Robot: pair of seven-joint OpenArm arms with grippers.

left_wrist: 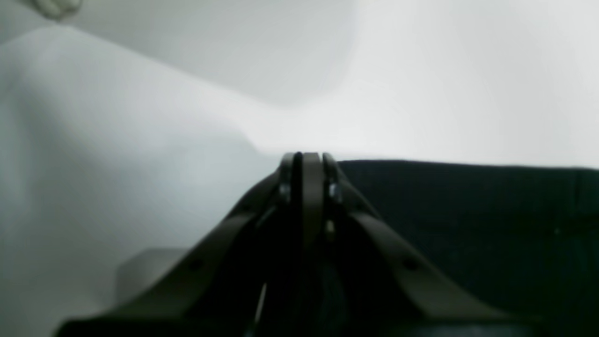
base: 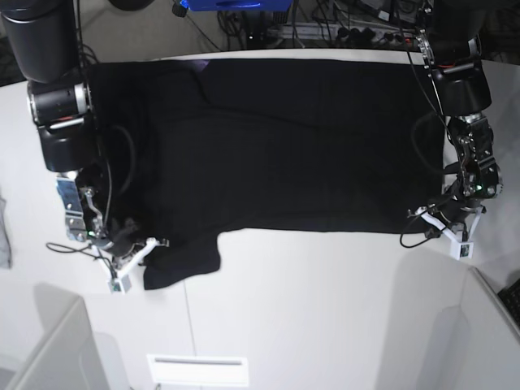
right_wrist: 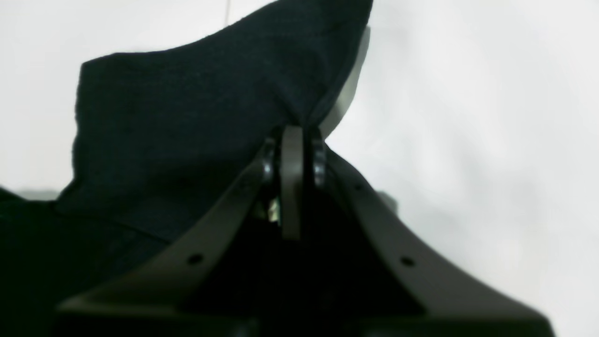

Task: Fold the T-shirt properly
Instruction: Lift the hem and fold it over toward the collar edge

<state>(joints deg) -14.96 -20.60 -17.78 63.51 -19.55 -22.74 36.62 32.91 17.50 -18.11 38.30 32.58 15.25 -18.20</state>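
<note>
Base view shows the T-shirt spread plain-side up across the far half of the white table, its long edges running left to right, with 1 sleeve hanging toward the near side at the left. 2 arms reach down to its near edge, 1 at each end.

At the left of that view, the right gripper sits beside the sleeve. Right wrist view gives the closer look: the right gripper has its jaws pressed together on a pinch of black cloth, and the T-shirt rises from the tips in a peaked fold lifted off the table.

At the right of the base view, the left gripper rests at the near right corner of the shirt. In the left wrist view the left gripper has its jaws drawn close, right at the straight edge of the T-shirt, which is lifted off the table there. That picture is blurred, but cloth is caught between the tips.

A small grey cloth lies at the far left edge of the table, well apart from the shirt.
</note>
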